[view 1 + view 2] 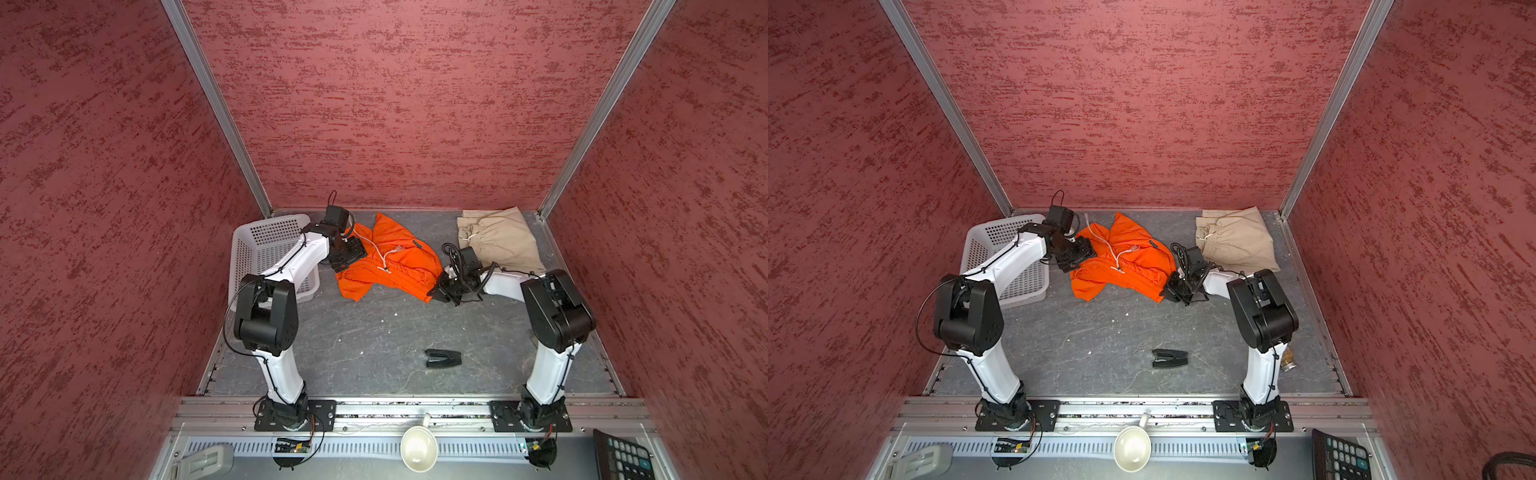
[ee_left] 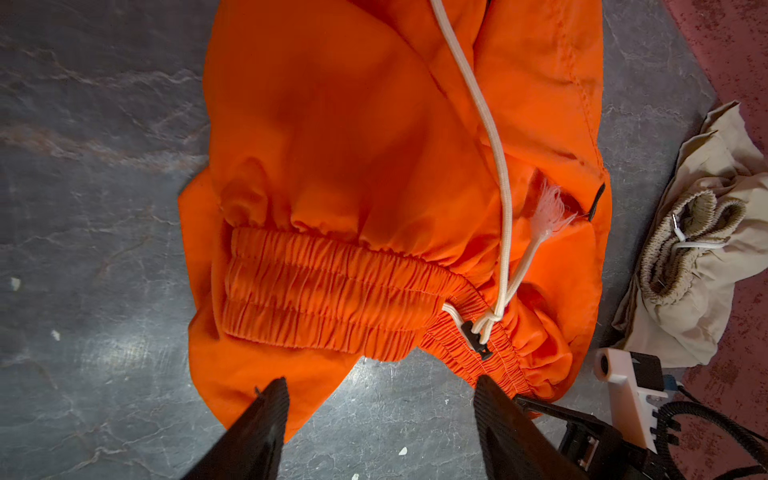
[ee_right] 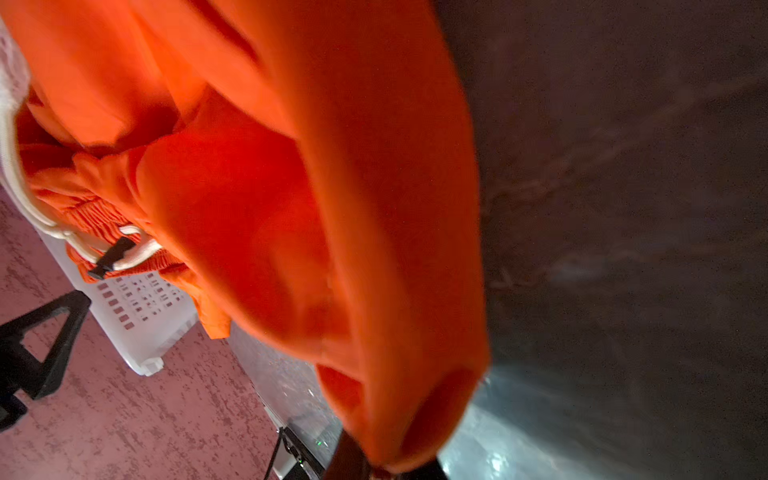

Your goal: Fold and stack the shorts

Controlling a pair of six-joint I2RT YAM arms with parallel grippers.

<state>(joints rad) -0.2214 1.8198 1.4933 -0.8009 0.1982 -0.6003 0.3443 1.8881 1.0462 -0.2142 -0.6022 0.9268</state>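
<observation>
The orange shorts lie crumpled at the back middle of the grey table, their gathered waistband and white drawstring facing up. My left gripper hangs open over their left edge, with bare table between its fingers. Low at the shorts' near right corner, my right gripper is shut on a fold of the orange shorts. The beige shorts lie folded in the back right corner.
A white perforated basket stands at the back left under the left arm. A black plastic piece lies on the table's near middle. Red walls close three sides. A white bowl and a calculator sit in front of the rail.
</observation>
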